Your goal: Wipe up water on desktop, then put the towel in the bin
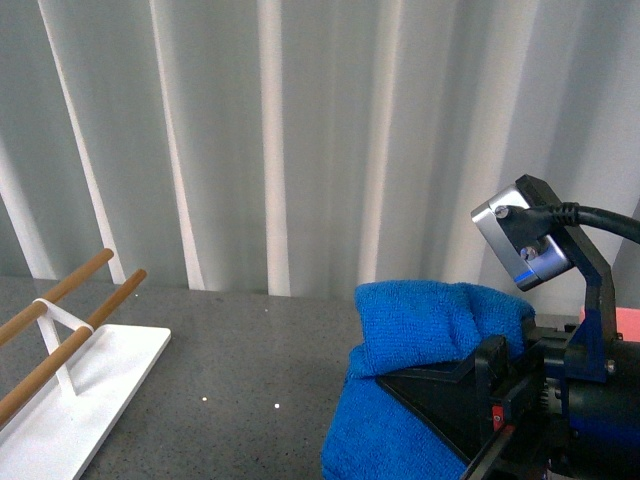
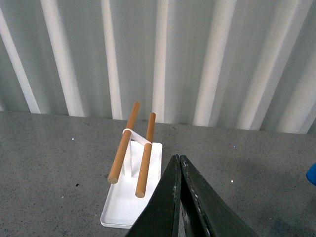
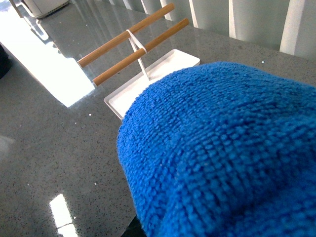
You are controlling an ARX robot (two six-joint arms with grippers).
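1. Front view showed the towel (image 1: 430, 322) bunched over my right gripper (image 1: 440, 395), well apart from the rack (image 1: 110, 370). Its jaws were buried in the cloth and looked clamped on it.
2. My left gripper (image 2: 178, 158) was pressed closed and empty, near the rack.
3. Risk: cloth blinded the right wrist camera, so I could miss the bin (image 1: 630, 322) beyond, away from the rack.

Fluffy terry-cloth towel (image 3: 222, 148); glossy speckled stone-like desktop (image 1: 250, 350); smooth wooden rods (image 2: 123, 145)

No text, label or number seems legible — anywhere.
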